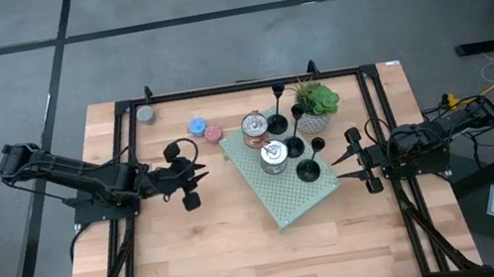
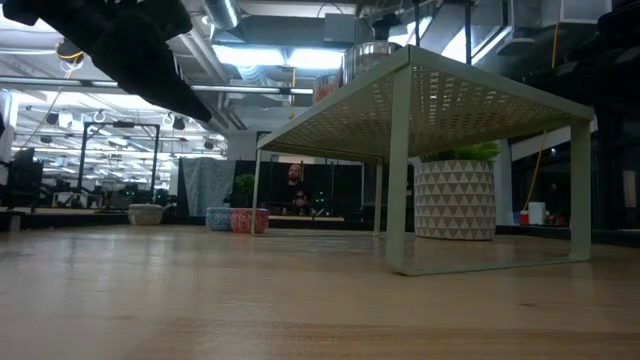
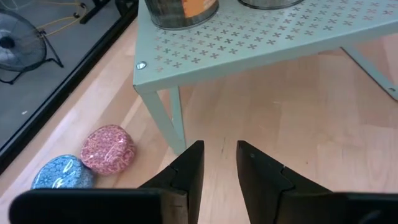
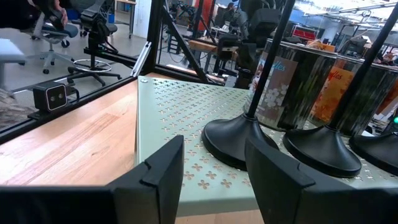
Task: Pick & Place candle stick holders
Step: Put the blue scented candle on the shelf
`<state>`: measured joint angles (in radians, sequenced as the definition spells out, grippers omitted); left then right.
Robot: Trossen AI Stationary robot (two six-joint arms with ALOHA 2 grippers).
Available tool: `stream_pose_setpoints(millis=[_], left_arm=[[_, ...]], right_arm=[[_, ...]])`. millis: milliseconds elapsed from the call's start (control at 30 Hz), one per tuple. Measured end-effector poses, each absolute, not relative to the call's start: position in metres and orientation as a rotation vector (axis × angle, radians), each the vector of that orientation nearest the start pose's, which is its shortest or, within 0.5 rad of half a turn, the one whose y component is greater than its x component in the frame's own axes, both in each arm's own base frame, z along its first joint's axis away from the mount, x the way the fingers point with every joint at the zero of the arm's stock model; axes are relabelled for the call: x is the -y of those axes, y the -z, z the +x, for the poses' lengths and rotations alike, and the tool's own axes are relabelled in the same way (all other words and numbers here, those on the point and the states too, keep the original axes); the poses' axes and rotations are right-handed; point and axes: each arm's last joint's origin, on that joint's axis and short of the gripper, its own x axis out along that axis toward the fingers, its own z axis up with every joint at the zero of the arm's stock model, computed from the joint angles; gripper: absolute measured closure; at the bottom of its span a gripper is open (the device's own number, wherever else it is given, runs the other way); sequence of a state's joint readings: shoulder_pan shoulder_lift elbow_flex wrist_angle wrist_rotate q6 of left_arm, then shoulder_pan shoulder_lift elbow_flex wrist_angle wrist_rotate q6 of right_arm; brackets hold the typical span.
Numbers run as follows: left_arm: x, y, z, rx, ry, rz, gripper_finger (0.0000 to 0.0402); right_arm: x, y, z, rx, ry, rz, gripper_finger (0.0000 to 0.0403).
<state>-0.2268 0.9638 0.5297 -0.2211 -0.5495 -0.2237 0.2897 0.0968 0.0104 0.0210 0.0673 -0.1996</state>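
Three matte-black candle stick holders stand by their round bases on a pale green perforated shelf [image 1: 283, 203]: one near the far edge [image 1: 279, 118], one in the middle [image 1: 295, 147], one nearest my right gripper [image 1: 309, 170]. In the right wrist view their bases [image 4: 239, 146] [image 4: 320, 152] [image 4: 379, 149] stand just beyond the fingers. My right gripper [image 1: 335, 166] [image 4: 214, 143] is open and empty at the shelf's right corner. My left gripper [image 1: 204, 171] [image 3: 219, 149] is a little open and empty, left of the shelf, above the table.
Two silver tins [image 1: 256, 129] [image 1: 273, 155] stand on the shelf beside the holders. A potted plant [image 1: 317, 105] stands behind it. A blue candle [image 1: 197, 125] and a pink candle [image 1: 214, 134] lie left of the shelf, near its leg [image 3: 171, 118]. Bare wood lies toward the near edge.
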Motion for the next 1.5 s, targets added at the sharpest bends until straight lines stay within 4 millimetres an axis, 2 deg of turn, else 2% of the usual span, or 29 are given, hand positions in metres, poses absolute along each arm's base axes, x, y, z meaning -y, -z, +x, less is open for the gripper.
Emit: stream_pose_setpoints(millis=[200, 367, 600, 1000, 1267, 1500], left_arm=[[0.028, -0.216, 0.189, -0.567, -0.379, 0.036, 0.0309], [0.024, -0.219, 0.190, -0.518, -0.468, 0.038, 0.0311], [0.010, -0.220, 0.191, -0.440, -0.642, -0.154, 0.0329], [-0.006, -0.219, 0.192, -0.450, -0.647, -0.272, 0.0361], [-0.008, -0.219, 0.192, -0.447, -0.657, -0.271, 0.0369], [-0.008, -0.226, 0.197, -0.319, -0.664, -0.408, 0.0367]], right_arm=[[-0.028, -0.161, 0.099, -0.043, -0.228, -0.210, 0.0231], [-0.028, -0.161, 0.099, -0.043, -0.228, -0.210, 0.0231], [-0.028, -0.161, 0.099, -0.043, -0.228, -0.210, 0.0231], [-0.028, -0.161, 0.099, -0.043, -0.228, -0.210, 0.0231], [-0.028, -0.161, 0.099, -0.043, -0.228, -0.210, 0.0231], [-0.028, -0.161, 0.099, -0.042, -0.228, -0.211, 0.0231]])
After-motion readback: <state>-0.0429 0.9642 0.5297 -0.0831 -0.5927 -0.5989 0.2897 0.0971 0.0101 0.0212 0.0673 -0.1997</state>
